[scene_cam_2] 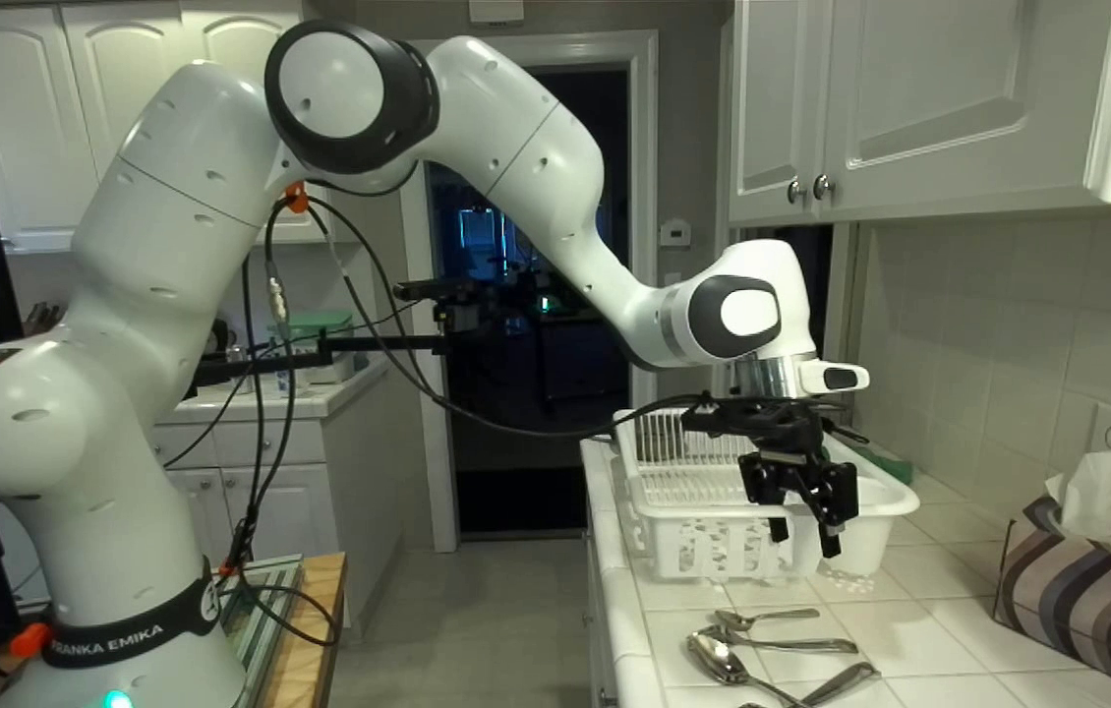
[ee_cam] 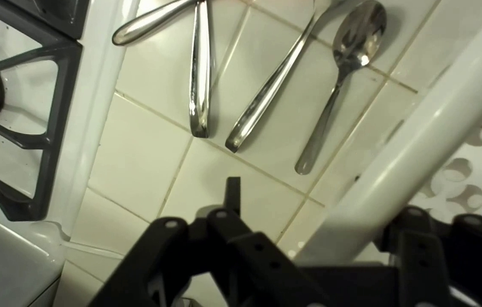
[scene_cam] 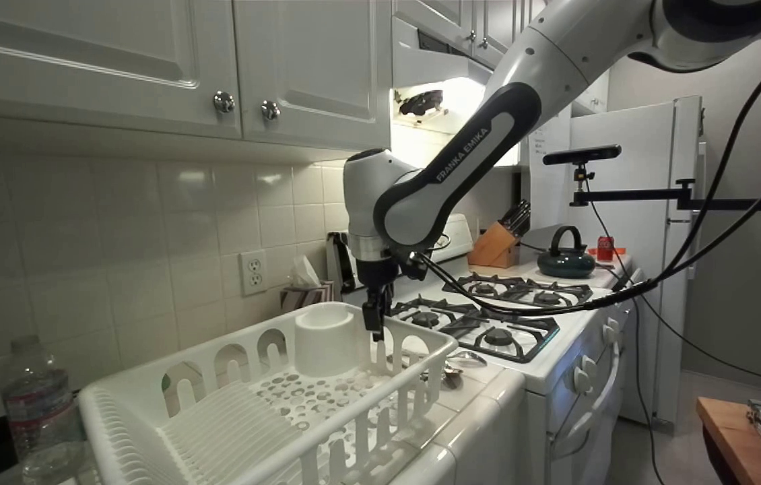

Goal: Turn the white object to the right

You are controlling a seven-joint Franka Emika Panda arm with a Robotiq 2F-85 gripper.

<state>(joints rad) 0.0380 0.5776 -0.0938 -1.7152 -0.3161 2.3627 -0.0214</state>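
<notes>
The white object, a large dish-drying rack, stands on the tiled counter in both exterior views [scene_cam: 225, 431] [scene_cam_2: 713, 546]. It has slotted sides and a ridged floor with round holes. Its rim crosses the right of the wrist view [ee_cam: 399, 179]. My gripper [scene_cam: 376, 330] points down at the rack's stove-side end. In an exterior view its two fingers [scene_cam_2: 803, 541] are apart. In the wrist view the open gripper [ee_cam: 317, 204] straddles the rim, one finger outside over the counter and one on the rack's inner side. I cannot tell whether either finger touches the rim.
A round white cup [scene_cam: 330, 343] stands in the rack's corner. Several spoons and other cutlery [scene_cam_2: 728, 661] lie beside the rack. The stove [scene_cam: 498, 337] adjoins the counter. A tissue box [scene_cam_2: 1077, 585] and tiled wall are behind. A bottle [scene_cam: 44, 417] stands beside the rack.
</notes>
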